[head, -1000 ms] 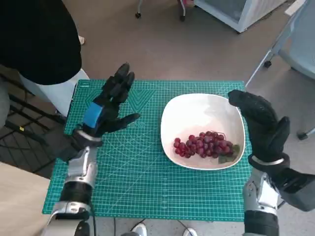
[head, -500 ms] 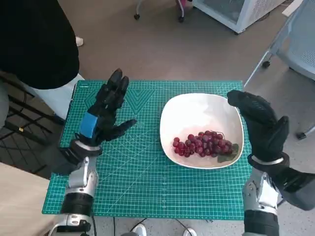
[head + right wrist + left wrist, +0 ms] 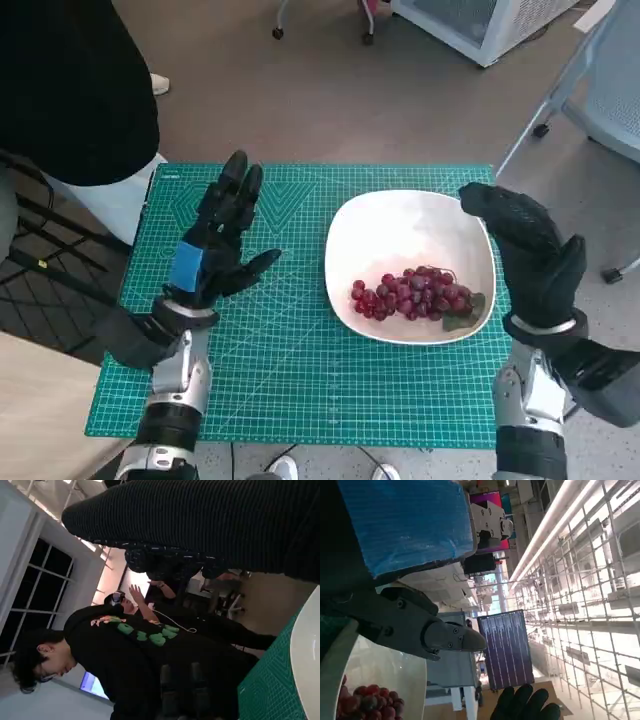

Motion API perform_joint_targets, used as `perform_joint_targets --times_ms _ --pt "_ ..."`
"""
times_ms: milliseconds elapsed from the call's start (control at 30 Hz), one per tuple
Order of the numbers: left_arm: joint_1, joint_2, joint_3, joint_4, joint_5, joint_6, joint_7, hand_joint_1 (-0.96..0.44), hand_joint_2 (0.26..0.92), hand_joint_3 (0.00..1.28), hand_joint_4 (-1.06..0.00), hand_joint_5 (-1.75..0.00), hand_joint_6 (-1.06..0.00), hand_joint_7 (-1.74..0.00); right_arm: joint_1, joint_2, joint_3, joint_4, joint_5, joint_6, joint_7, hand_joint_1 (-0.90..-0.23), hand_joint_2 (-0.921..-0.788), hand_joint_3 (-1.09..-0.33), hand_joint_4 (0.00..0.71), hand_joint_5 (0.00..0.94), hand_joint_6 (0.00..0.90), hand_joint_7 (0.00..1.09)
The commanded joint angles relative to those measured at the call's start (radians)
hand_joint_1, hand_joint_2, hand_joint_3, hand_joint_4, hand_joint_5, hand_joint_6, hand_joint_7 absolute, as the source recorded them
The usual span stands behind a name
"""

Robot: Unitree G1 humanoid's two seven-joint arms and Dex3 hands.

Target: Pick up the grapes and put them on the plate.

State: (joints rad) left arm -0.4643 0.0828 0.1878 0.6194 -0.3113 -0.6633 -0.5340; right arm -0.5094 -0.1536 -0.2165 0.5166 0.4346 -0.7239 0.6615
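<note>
Left hand (image 3: 215, 245) black with blue tape — right hand (image 3: 530, 255) gloved in black knit — forearms pale.

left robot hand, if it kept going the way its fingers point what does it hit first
Probably nothing on the table. The left robot hand points away from the robot over the green mat, toward its far edge, well clear of the plate. Its height is unclear.

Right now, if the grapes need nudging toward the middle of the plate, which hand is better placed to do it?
The right hand, probably. It hangs open over the plate's right rim, close beside the grapes. The left hand is open too, but stands over the green mat, well clear of the plate.
</note>
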Motion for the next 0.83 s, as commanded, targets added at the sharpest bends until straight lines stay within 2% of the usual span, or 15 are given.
perform_joint_targets --times_ms 33,400,667,833 --pt "0.015 -0.007 -0.004 0.004 -0.006 -0.010 -0.007 -0.33 0.921 0.19 -0.06 0.00 -0.15 -0.01 0.005 -0.004 0.001 0.013 -0.004 0.008 0.008 -0.529 -0.921 -0.593 0.188 0.001 0.016 0.31" --pt "0.030 -0.028 -0.003 -0.015 -0.043 -0.010 -0.039 -0.37 0.921 0.26 -0.07 0.00 -0.17 -0.02 -0.004 0.002 0.007 0.034 -0.019 -0.006 0.005 -0.527 -0.921 -0.596 0.186 0.000 0.009 0.32" --pt "0.027 -0.042 0.000 0.001 -0.053 -0.041 -0.051 -0.36 0.921 0.29 -0.07 0.00 -0.21 -0.03 -0.006 0.023 0.028 0.043 -0.045 -0.015 -0.011 -0.522 -0.921 -0.598 0.180 0.000 0.003 0.33" --pt "0.028 -0.046 -0.001 0.008 -0.044 -0.059 -0.047 -0.35 0.921 0.29 -0.08 0.00 -0.22 -0.04 -0.006 0.028 0.035 0.044 -0.051 -0.008 -0.011 -0.514 -0.921 -0.601 0.178 0.000 0.000 0.34"
